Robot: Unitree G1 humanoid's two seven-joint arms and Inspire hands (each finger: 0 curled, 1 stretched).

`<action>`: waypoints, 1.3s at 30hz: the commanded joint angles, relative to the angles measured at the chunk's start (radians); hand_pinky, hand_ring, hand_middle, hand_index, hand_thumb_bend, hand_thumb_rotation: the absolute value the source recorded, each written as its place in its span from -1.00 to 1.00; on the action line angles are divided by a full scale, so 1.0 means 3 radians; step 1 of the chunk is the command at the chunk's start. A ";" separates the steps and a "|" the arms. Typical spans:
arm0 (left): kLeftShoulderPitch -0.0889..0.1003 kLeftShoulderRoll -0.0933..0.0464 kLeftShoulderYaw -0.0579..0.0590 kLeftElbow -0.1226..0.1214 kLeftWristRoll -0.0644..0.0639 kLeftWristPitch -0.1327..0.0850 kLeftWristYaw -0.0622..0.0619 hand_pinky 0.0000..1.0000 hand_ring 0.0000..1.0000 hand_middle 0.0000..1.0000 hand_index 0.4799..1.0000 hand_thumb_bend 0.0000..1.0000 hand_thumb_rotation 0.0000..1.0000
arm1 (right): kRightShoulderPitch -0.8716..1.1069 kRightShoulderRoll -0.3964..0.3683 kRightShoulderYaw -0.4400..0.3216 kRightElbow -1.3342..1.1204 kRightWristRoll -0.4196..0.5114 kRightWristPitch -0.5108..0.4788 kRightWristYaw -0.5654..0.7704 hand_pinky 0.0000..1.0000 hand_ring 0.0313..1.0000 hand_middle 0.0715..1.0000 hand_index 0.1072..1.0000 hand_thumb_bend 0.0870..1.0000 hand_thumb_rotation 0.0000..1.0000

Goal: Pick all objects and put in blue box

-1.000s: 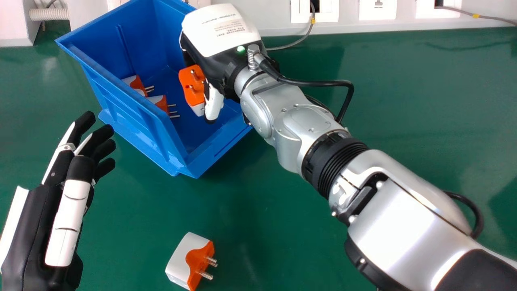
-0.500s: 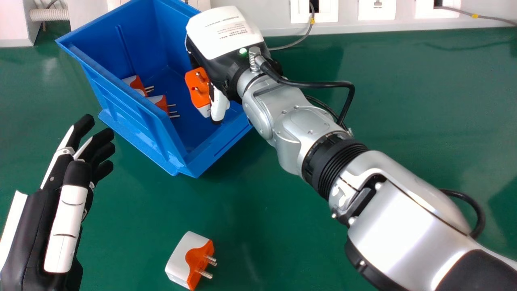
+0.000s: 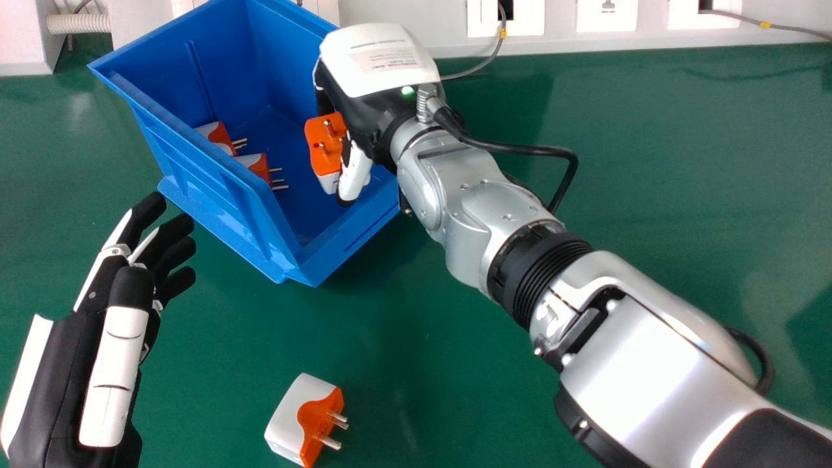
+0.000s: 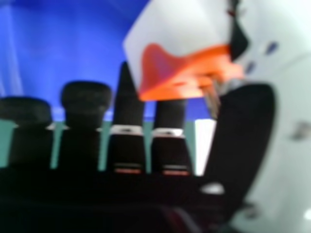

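Here, boxy pronged plug (image 3: 322,144) in right hand (image 3: 377,62), ribbed blue box (image 3: 218,188)

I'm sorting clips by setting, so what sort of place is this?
Probably an indoor workbench, perhaps in a lab or workshop: a green tabletop with a blue box on it, and white wall plates and a thin grey cable behind.

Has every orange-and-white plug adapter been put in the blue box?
No, one adapter lies on the green table outside the blue box, its metal pins pointing to the head view's right.
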State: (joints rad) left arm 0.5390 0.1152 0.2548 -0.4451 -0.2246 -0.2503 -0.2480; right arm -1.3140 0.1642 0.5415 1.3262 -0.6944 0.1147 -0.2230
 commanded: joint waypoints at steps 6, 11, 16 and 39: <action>0.0110 -0.0033 -0.0024 -0.0098 0.0031 -0.0132 0.0010 0.75 0.77 0.78 0.66 0.57 0.86 | 0.0009 0.0212 -0.0507 -0.0111 0.0517 -0.0005 -0.0344 -0.72 -0.70 -0.25 -0.16 -0.04 -1.00; 0.0154 -0.0056 -0.0030 -0.0091 0.0059 -0.0172 0.0020 0.74 0.76 0.77 0.65 0.57 0.86 | 0.0019 0.0266 -0.0615 -0.0102 0.0670 0.0018 -0.0408 -0.67 -0.65 -0.27 -0.14 -0.05 -1.00; 0.0215 -0.0087 -0.0044 -0.0138 0.0072 -0.0171 0.0036 0.73 0.76 0.77 0.64 0.58 0.85 | 0.0022 0.0230 -0.0508 -0.0091 0.0588 0.0033 -0.0362 -0.59 -0.55 -0.24 -0.10 -0.06 -1.00; 0.0270 -0.0111 -0.0157 -0.0194 0.0141 -0.0162 0.0128 0.70 0.74 0.76 0.61 0.61 0.83 | 0.0129 0.0159 -0.0445 -0.0121 0.0618 0.0013 -0.0150 -0.29 -0.20 -0.11 -0.14 -0.07 -1.00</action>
State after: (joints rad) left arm 0.6144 0.0849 0.2108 -0.4814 -0.1879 -0.2778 -0.2137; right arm -1.2759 0.1730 0.4066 1.3215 -0.5080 0.1205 -0.2615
